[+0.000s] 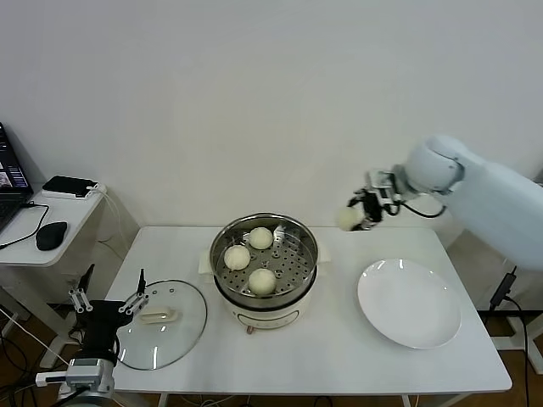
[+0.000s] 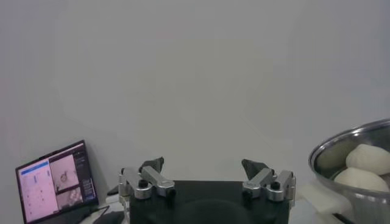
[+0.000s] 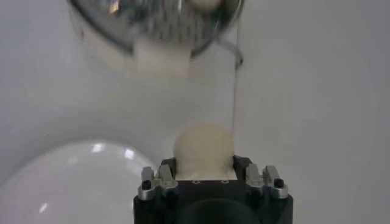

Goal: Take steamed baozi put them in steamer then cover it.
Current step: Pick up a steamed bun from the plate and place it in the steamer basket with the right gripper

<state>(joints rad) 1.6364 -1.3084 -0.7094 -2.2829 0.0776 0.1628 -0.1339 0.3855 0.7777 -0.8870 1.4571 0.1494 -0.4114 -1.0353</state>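
My right gripper (image 1: 358, 214) is raised above the far right part of the white table (image 1: 339, 348), pinching a small round cream-white dough bun (image 1: 348, 219) between its fingers; in the right wrist view that bun (image 3: 203, 151) sits tight between the two jaws. Below and to the left of it stands the round shiny stainless-steel steamer (image 1: 265, 264) on its cream-white base, at the middle of the table, with its perforated tray showing. Three more buns lie on that tray: one at the far side (image 1: 260, 237), one to the left (image 1: 237, 256) and one at the near side (image 1: 262, 281), each a little apart from the others. The flat round white plate (image 1: 410, 303) lies to the right of the steamer, near it but not touching, and is bare. The round clear glass lid (image 1: 163, 323) with its metal rim and cream-white bar handle (image 1: 159, 316) lies flat on the near left part of the table, just beside the steamer. My left gripper (image 1: 107, 304) is held high at the near left edge of the table, beside the lid, its fingers spread wide and holding nothing. Farther left, a small side desk (image 1: 51, 229) carries a black computer mouse (image 1: 51, 235) and part of an open laptop (image 1: 10, 182).
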